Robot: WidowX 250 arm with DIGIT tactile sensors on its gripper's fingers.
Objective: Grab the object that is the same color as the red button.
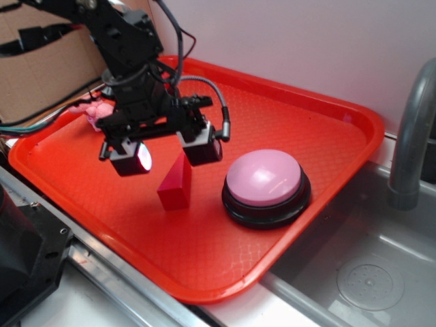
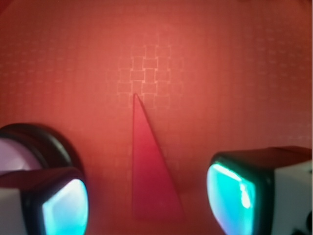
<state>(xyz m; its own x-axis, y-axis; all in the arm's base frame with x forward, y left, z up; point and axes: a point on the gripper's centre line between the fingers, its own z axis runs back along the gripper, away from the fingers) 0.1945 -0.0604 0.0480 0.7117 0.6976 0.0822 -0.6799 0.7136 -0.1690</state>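
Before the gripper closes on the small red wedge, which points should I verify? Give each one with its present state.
1. Gripper open: ok, its pads stand apart.
2. Small matte red wedge block between the pads: ok in the wrist view; it sits in the gap.
3. Pads low enough to grip: cannot tell; in the exterior view they appear level with the wedge's top.
4. Large pink-domed button on a black base clear of the pads: ok, apart to one side.
5. Wedge standing on the textured red tray: ok.
6. Red button seen for colour match: not ok, not visible.
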